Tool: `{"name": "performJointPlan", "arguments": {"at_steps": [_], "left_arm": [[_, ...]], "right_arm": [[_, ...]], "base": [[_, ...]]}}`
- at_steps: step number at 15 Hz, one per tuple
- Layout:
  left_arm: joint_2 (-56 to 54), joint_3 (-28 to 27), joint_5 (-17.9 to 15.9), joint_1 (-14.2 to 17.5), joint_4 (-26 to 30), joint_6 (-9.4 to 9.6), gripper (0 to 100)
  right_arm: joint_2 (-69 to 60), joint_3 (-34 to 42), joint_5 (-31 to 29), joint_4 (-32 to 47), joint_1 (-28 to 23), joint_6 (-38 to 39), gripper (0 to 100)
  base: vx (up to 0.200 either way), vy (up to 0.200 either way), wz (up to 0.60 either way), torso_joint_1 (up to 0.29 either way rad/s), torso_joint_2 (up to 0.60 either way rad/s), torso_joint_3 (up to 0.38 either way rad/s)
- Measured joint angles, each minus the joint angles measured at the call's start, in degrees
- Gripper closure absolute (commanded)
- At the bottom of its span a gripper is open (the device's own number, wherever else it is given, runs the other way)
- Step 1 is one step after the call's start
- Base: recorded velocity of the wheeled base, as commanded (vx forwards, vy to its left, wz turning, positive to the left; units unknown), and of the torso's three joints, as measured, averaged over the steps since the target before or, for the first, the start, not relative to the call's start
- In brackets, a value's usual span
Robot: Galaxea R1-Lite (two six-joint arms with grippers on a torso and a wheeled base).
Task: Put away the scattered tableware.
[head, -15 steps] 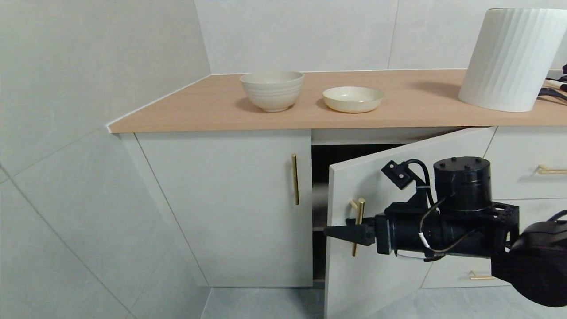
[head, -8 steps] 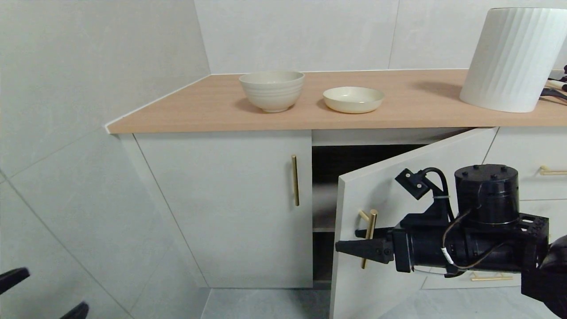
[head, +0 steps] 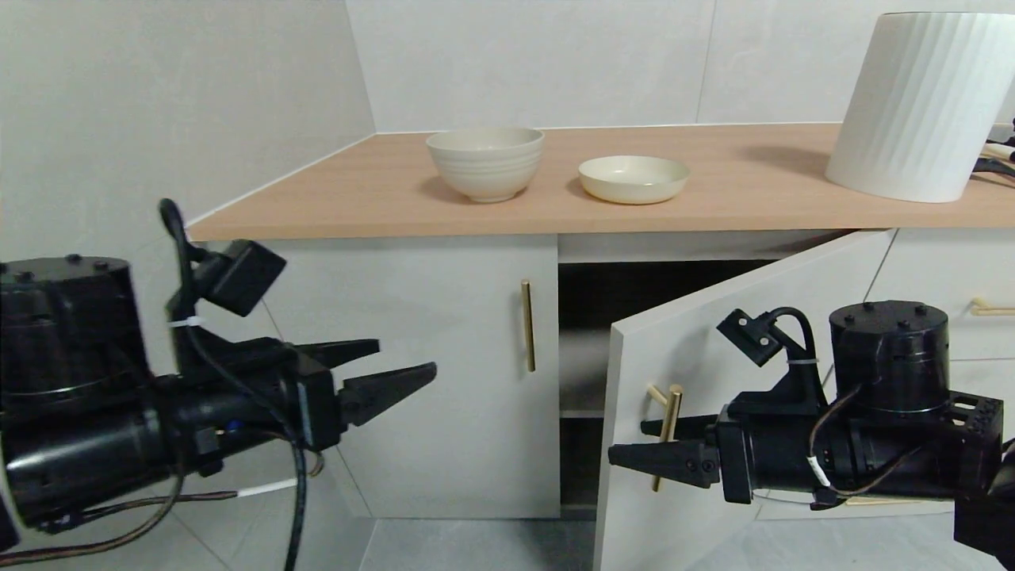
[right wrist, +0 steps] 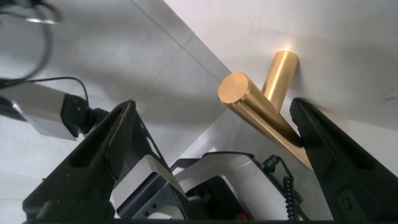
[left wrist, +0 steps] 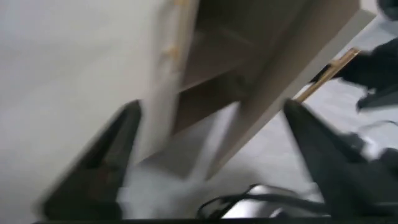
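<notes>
- The bowl point(head: 485, 162) and the shallow dish point(head: 633, 178) sit near each other, not touching, on the wooden surface point(head: 341, 202).
- Below them the cabinet door point(head: 714, 325) stands ajar.
- The right gripper point(head: 628, 441) is spread wide, one finger either side of the door's gold handle point(head: 671, 420).
- The left gripper point(head: 407, 355) hangs open and empty before the closed door point(head: 428, 301).

A kitchen is being indicated: a wooden counter point(head: 753, 186), above the right pincer point(head: 626, 442), is being backed by tiled walls point(head: 555, 55); cabinets point(head: 412, 357) with brass handles point(head: 527, 323) are being seen beside it.
</notes>
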Motion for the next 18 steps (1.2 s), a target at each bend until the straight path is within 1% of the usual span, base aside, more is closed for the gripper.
{"name": "performJointPlan", "arguments": {"at_steps": [1, 2, 3, 5, 6, 7, 10, 11, 12, 13, 14, 15, 16, 18], "left_arm": [[3.83, -0.62, -0.09, -2.54, -3.38, -0.90, 100], [6.74, -1.16, -0.13, -4.22, -5.49, -1.16, 100], [9.17, -1.76, -0.13, -5.49, -7.58, -1.29, 100], [14.41, -3.06, -0.13, -7.63, -14.43, -1.38, 100], [16.90, -3.61, -0.05, -8.61, -18.75, -1.38, 100], [19.04, -4.24, 0.11, -9.57, -21.69, -1.38, 100], [24.59, -6.08, 0.22, -13.42, -23.11, -1.50, 100], [26.26, -6.67, 0.24, -14.17, -23.14, -1.89, 100], [27.64, -7.91, 0.27, -14.60, -23.14, -3.21, 100], [28.79, -9.62, 0.33, -15.27, -23.19, -5.45, 100], [29.66, -11.02, 0.35, -16.32, -23.14, -7.17, 100], [30.21, -12.15, 0.28, -17.20, -23.19, -8.11, 100], [30.89, -12.95, 0.27, -18.08, -23.14, -8.46, 100], [32.52, -14.13, 0.24, -19.60, -23.19, -8.57, 100]], "right_arm": [[-0.20, 0.21, 0.00, 0.02, 0.00, 0.00, 0], [-0.37, 0.38, 0.09, 0.05, 0.00, 0.00, 0], [-0.52, 0.49, 0.09, 0.05, 0.00, 0.00, 0], [-0.77, 0.68, 0.09, 0.11, 0.00, 0.04, 0], [-0.88, 0.82, 0.09, 0.09, 0.00, 0.04, 0], [-0.94, 0.88, 0.09, 0.11, -0.02, 0.04, 0], [-1.00, 0.93, 0.18, 0.17, -0.11, 0.09, 0], [-1.02, 0.93, 0.16, 0.20, -0.11, 0.06, 0], [-1.02, 0.93, 0.16, 0.17, -0.11, 0.06, 0], [-1.05, 0.93, 0.11, 0.17, -0.13, 0.04, 0], [-1.02, 0.93, 0.02, 0.17, -0.13, 0.02, 0], [-1.02, 0.93, 0.02, 0.17, -0.13, 0.02, 0], [-1.05, 0.93, 0.02, 0.20, -0.13, 0.04, 0], [-1.07, 0.99, -0.02, 0.16, -0.20, 0.04, 0]], "base": [[0.000, 0.000, 0.00, 0.000, 0.00, 0.000], [0.000, 0.000, 0.00, 0.000, 0.00, 0.000], [0.000, 0.000, 0.00, 0.000, 0.00, 0.000], [0.000, 0.000, 0.00, 0.000, 0.00, 0.000], [0.000, 0.000, 0.00, 0.000, 0.00, 0.000], [0.000, 0.000, 0.00, 0.000, 0.00, 0.000], [0.000, 0.000, 0.00, 0.000, 0.00, 0.000], [0.000, 0.000, 0.00, 0.000, 0.00, 0.000], [0.000, 0.000, 0.00, 0.000, 0.00, 0.000], [0.000, 0.000, 0.00, 0.000, 0.00, 0.000], [0.000, 0.000, 0.00, 0.000, 0.00, 0.000], [0.000, 0.000, 0.00, 0.000, 0.00, 0.000], [0.000, 0.000, 0.00, 0.000, 0.00, 0.000], [0.000, 0.000, 0.00, 0.000, 0.00, 0.000]]}}
